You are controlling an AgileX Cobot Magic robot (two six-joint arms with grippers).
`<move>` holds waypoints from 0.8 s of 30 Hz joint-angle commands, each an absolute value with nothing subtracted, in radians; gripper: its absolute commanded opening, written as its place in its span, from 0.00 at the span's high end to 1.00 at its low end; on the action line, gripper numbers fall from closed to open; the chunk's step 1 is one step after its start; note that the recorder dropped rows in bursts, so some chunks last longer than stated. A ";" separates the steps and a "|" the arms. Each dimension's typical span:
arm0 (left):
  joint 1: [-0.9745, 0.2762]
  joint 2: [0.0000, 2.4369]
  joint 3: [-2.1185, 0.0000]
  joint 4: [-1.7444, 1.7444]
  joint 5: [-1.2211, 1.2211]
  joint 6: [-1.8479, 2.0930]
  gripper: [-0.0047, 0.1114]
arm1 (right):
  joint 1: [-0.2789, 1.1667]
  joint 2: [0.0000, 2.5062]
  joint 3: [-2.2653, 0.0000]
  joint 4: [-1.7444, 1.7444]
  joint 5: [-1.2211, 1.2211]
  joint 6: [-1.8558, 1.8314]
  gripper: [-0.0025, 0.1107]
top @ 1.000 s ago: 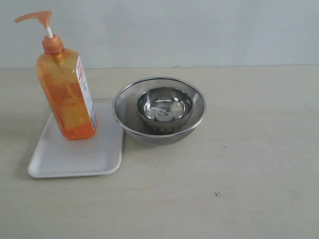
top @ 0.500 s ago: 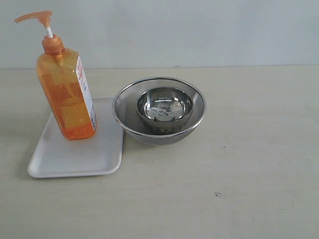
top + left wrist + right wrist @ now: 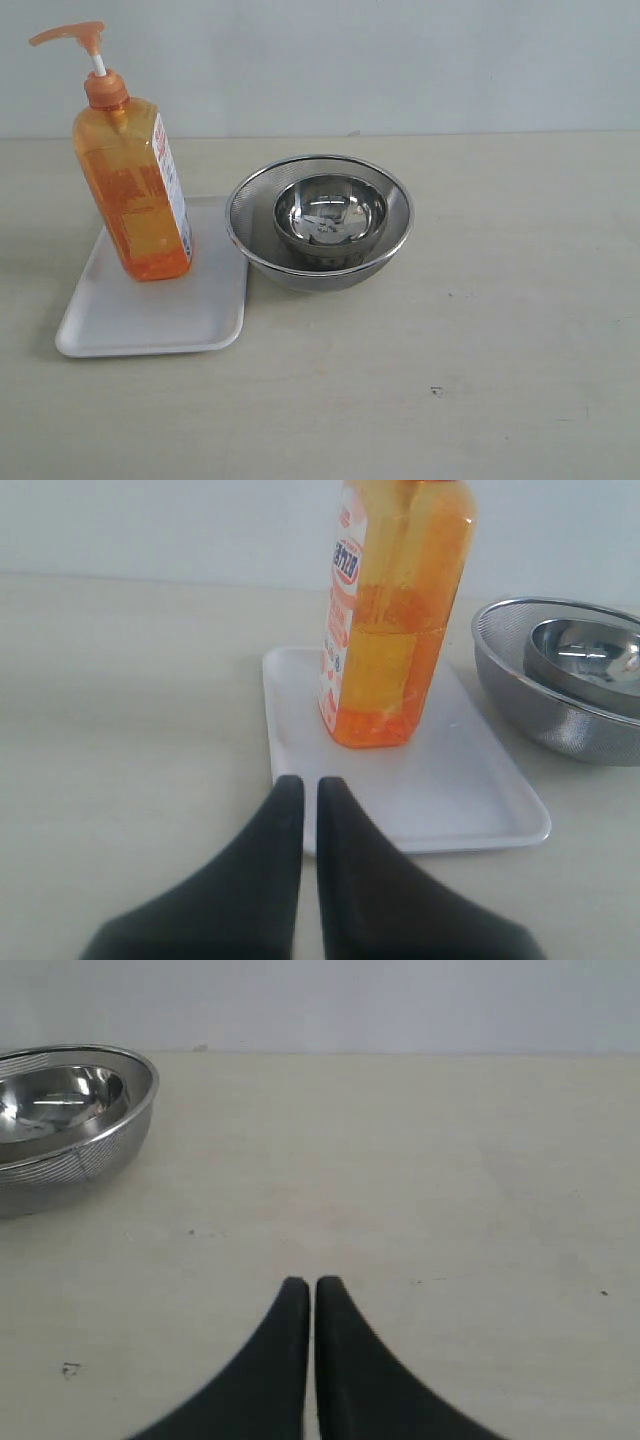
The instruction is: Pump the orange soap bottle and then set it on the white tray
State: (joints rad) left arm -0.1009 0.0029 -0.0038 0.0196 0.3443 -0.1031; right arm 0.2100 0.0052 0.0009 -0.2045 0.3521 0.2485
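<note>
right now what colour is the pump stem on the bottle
White, between the orange head and collar; the stem shows best in the exterior view.

Translucent orange on the orange soap bottle (image 3: 135,205), deeper orange lower down. Opaque orange pump head (image 3: 68,36), white stem (image 3: 99,66). White label (image 3: 340,610) with red and blue print. Plain white on the white tray (image 3: 120,325). Shiny silver on both steel bowls: fine mesh pattern on the outer bowl (image 3: 250,215), mirror-smooth inner bowl (image 3: 345,205). Pale beige table (image 3: 500,350) with a few dark specks. Light grey-blue wall (image 3: 420,60). Matte black on left gripper (image 3: 302,785) and right gripper (image 3: 303,1285).
</note>
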 commanded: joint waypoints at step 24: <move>-0.096 0.000 0.000 0.017 0.341 -0.113 0.92 | 0.079 0.000 0.000 -0.194 0.370 0.284 0.98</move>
